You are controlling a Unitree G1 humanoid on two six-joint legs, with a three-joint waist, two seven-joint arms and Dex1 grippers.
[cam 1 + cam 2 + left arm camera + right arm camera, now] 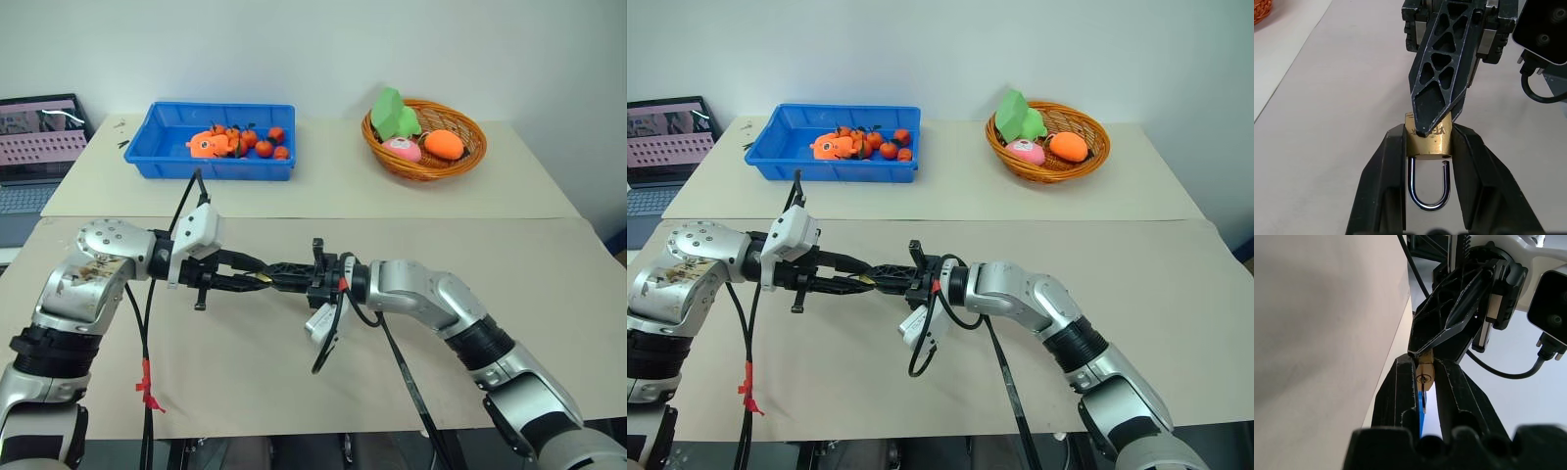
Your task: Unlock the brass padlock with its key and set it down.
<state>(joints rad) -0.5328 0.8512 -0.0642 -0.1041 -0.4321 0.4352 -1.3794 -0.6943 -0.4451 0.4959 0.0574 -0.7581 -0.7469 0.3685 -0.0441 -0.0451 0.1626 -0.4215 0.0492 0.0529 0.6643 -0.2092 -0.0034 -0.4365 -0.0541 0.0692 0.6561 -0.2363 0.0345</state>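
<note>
Padlock: the small shiny brass padlock [1429, 142] with a thin silver U-shaped shackle [1429, 188] sits in the air above the beige table [294, 362], midway between the two arms. In the left wrist view one shackle leg ends short of the brass body, leaving a small gap.
Left gripper: the left gripper [257, 276] with its two black fingers [1382, 186] points toward the robot's right and clamps the padlock body from both sides; the shackle hangs back between the fingers.
Right gripper: the right gripper [277, 276] points toward the robot's left, its black latticed fingers [1442, 73] drawn together, the tips gripping the padlock's body. In the right wrist view a small brass piece [1424, 376] lies pinched between its fingers.
Key: cannot tell; no silvery key can be made out where the fingertips meet.
Blue tray: a blue rectangular plastic tray [167, 162] stands at the table's far left and holds small orange fruits [263, 145].
Basket: a round woven wicker basket [472, 157] stands at the far right, holding a green, a pink and an orange toy.
Laptop: an open laptop [39, 132] stands beyond the left edge.
</note>
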